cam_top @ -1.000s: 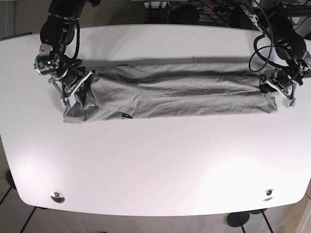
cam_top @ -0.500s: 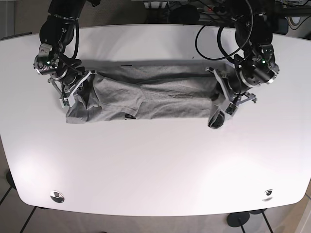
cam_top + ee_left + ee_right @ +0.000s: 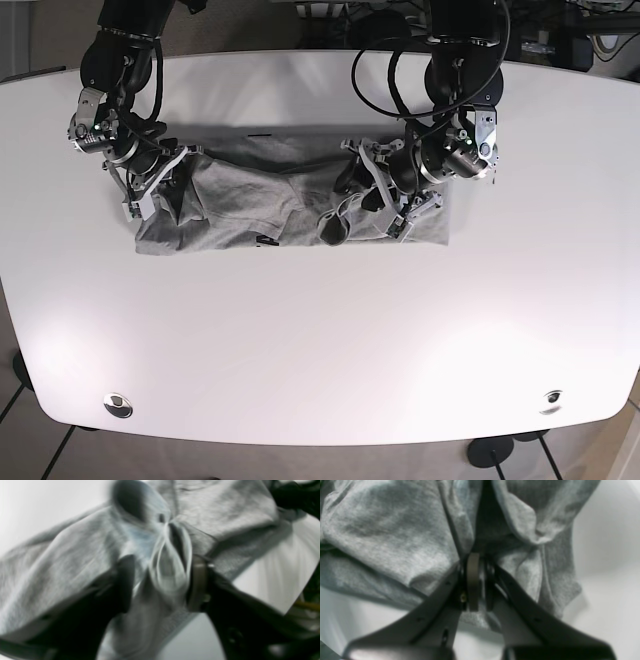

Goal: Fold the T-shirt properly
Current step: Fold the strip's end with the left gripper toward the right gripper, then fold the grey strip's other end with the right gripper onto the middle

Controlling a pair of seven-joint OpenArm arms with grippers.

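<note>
Though blurred, wrist views show T-shirt pinched only by the right gripper.

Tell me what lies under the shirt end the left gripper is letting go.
Under the end being let go by the left gripper lies more of the shirt, on the table. Whether the layers touch is hidden.
</note>
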